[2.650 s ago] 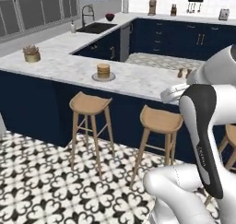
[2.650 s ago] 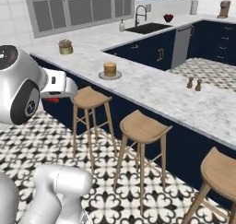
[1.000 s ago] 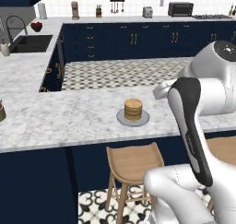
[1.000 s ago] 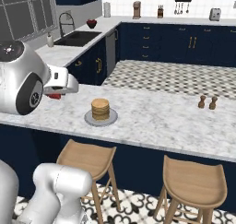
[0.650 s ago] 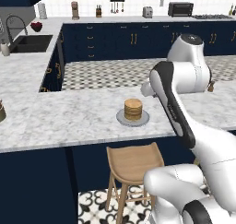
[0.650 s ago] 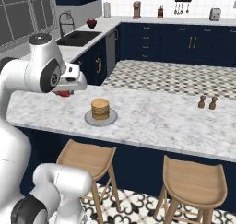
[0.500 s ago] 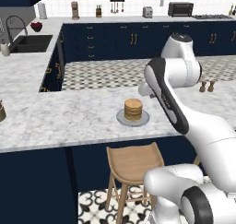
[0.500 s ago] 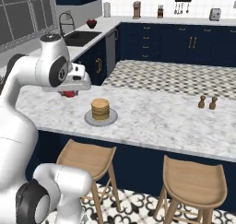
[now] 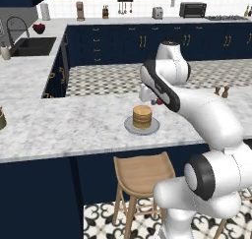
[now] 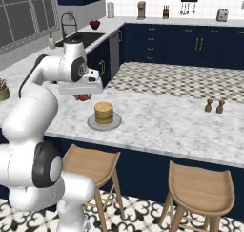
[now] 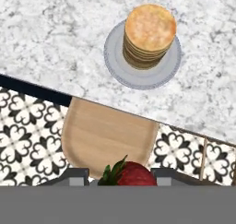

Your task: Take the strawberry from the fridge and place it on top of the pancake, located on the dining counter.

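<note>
The pancake (image 9: 142,116) is a short golden stack on a round grey plate (image 9: 129,127), standing near the front edge of the marble dining counter (image 9: 74,125). My gripper (image 9: 158,102) hangs in front of the counter, short of the stack, shut on the strawberry (image 9: 159,103). From the right base view the gripper (image 10: 83,97) and strawberry (image 10: 84,98) sit left of the pancake (image 10: 103,112). Looking down from the hand, the red strawberry (image 11: 132,174) with green leaves is pinched between the fingertips (image 11: 76,174), and the pancake (image 11: 150,33) lies ahead on its plate (image 11: 138,76). The fridge is out of view.
Wooden stools (image 9: 142,171) (image 10: 93,163) (image 10: 202,188) stand along the counter's front. Salt and pepper shakers (image 9: 220,91) (image 10: 214,105) stand further right on the counter. A small plant pot (image 10: 4,90) sits far left. A sink (image 10: 86,37) lies on the left counter.
The base first drove along the counter and has stood still since. The arm has swung out toward the counter, carrying the strawberry toward the pancake.
</note>
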